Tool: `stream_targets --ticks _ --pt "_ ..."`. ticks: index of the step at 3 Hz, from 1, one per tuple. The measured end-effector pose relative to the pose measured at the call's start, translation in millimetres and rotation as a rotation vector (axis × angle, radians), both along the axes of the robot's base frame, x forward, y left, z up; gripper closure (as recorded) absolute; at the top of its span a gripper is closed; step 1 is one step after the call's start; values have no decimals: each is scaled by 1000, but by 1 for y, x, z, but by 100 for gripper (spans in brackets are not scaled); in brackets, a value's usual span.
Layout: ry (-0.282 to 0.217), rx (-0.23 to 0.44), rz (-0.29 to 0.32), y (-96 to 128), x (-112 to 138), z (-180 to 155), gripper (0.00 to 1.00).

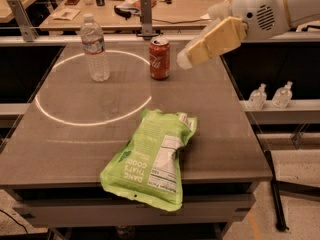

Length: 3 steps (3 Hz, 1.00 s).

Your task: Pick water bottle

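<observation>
The water bottle (95, 47) stands upright at the far left of the grey table (75, 149), inside a white circle marked on the top. It is clear and ribbed, with a white cap and a label band. The arm comes in from the upper right, and my gripper (186, 59) hangs above the table's far right part, just right of a red cola can (159, 58). The gripper is well to the right of the bottle, with the can between them, and holds nothing that I can see.
A green snack bag (152, 159) lies flat at the front middle of the table. Two small squat pump bottles (270, 95) stand on a ledge to the right. A cluttered wooden bench (175, 6) runs behind a metal rail.
</observation>
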<state>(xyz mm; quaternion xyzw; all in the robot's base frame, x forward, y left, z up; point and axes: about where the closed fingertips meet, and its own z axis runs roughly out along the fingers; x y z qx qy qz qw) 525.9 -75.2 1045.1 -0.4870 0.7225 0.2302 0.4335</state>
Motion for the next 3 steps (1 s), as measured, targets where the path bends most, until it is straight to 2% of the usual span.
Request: stream_targets --ticks 2,3 --pt "14 -26 -12 6 1 -7 0" --pt "50 -15 -46 25 4 -31 0"
